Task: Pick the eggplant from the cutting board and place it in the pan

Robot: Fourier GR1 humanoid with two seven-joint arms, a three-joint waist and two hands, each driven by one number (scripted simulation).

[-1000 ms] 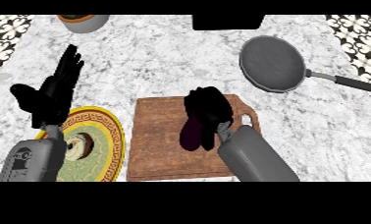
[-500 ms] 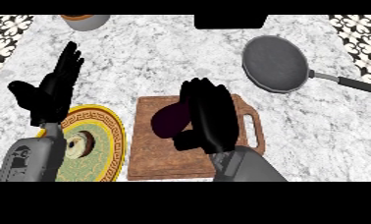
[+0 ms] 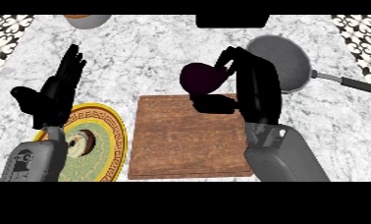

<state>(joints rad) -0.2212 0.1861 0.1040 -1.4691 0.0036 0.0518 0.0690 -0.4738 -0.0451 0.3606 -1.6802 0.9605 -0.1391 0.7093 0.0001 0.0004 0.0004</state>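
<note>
The right hand (image 3: 250,88) has its fingers and thumb curled round the dark purple eggplant (image 3: 201,78), which sits at the hand's left side, over the far edge of the wooden cutting board (image 3: 190,139). The thumb shows just below the eggplant, the fingers curve over its top right. The eggplant is lifted clear of the board.

The grey pan (image 3: 286,63) lies on the marble desk (image 3: 152,56) to the right of the hand and partly behind it, its dark handle running out toward the right edge. The eggplant is near the pan's left rim but not inside it.

The left hand (image 3: 51,98) rests open at the left, fingers straight and pointing away, holding nothing. Just near of it lies a green plate with a yellow patterned rim (image 3: 98,144), beside the board's left edge.

At the far edge of the desk stand a bowl (image 3: 87,20) at the left and a black object (image 3: 232,20) in the middle.
</note>
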